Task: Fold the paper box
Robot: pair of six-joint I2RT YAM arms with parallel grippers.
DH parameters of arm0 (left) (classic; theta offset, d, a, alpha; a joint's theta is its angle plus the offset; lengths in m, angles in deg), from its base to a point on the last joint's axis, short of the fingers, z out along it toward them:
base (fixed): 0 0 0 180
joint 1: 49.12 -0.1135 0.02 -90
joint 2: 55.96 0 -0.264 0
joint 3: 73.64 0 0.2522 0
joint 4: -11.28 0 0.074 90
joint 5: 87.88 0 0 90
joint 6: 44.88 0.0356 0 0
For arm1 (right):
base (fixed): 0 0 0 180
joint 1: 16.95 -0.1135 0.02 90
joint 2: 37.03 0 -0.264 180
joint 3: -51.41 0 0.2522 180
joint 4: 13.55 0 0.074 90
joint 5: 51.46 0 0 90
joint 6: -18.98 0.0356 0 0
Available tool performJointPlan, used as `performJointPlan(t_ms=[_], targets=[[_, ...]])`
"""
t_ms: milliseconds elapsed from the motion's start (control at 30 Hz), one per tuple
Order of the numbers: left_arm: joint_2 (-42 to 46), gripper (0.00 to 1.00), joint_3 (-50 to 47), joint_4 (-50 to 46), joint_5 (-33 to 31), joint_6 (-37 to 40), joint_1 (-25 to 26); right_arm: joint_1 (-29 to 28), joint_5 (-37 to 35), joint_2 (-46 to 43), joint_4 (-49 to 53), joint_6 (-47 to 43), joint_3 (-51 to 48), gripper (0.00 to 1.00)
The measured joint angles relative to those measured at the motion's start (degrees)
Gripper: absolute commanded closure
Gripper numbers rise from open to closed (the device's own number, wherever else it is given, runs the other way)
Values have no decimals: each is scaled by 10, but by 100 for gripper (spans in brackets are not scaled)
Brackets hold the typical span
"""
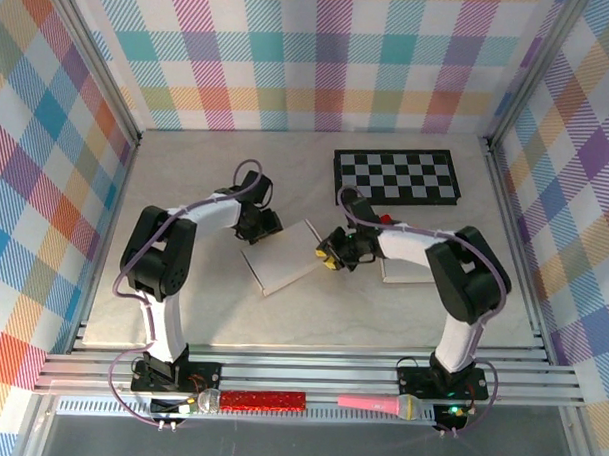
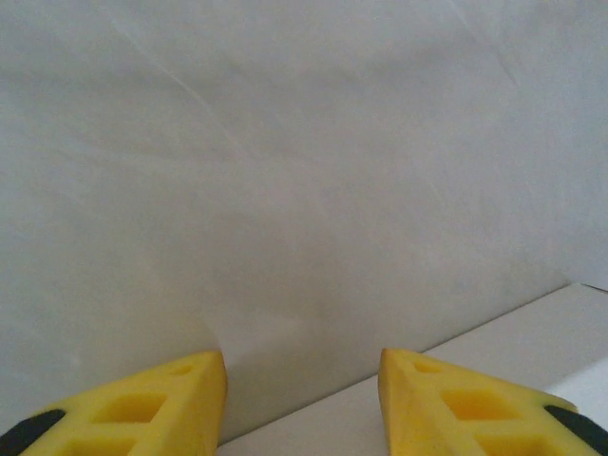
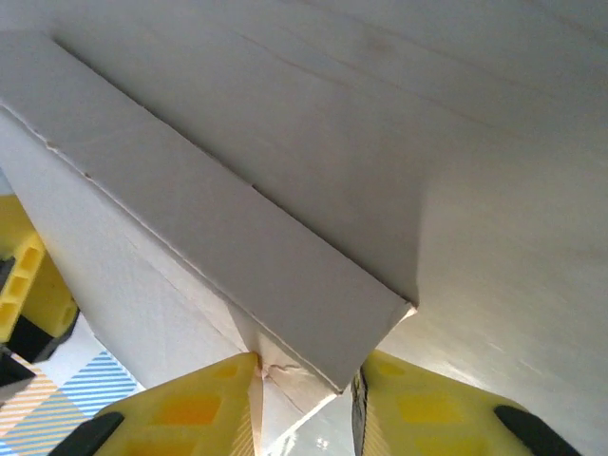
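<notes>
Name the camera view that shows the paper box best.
Top external: the whole paper box shows in outline, flaps included. Left wrist gives mostly bare tabletop, with a strip of the box at lower right; right wrist, one folded corner.

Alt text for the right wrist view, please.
The right pincer clamps a folded corner of the white paper box, one yellow finger on each side. A patch of plaid wall shows at lower left.
</notes>
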Motion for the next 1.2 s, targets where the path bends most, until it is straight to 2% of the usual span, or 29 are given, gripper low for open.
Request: performJointPlan(t_ms=[133,233,333,433,600,733,933,1200], targets=[[12,52,-11,-3,-31,-4,-41,1,20,91,35,-25,127,69],[32,52,-33,-7,-51,-6,-63,5,35,145,49,-55,206,59],[56,52,-66,-9,-48,-8,-74,7,48,159,48,-89,231,52],[79,52,-98,-10,-37,-13,-80,4,56,139,48,-120,216,49],[87,52,-110,-7,-32,-20,-81,-14,64,25,48,-137,111,46],[87,52,-110,-6,-30,-25,-82,-61,70,-37,23,-124,57,46],[87,52,-110,-7,-29,-26,-83,-136,78,-17,-21,-84,23,47],[87,53,-110,-6,-27,-26,-83,-139,77,10,-37,-76,23,48]])
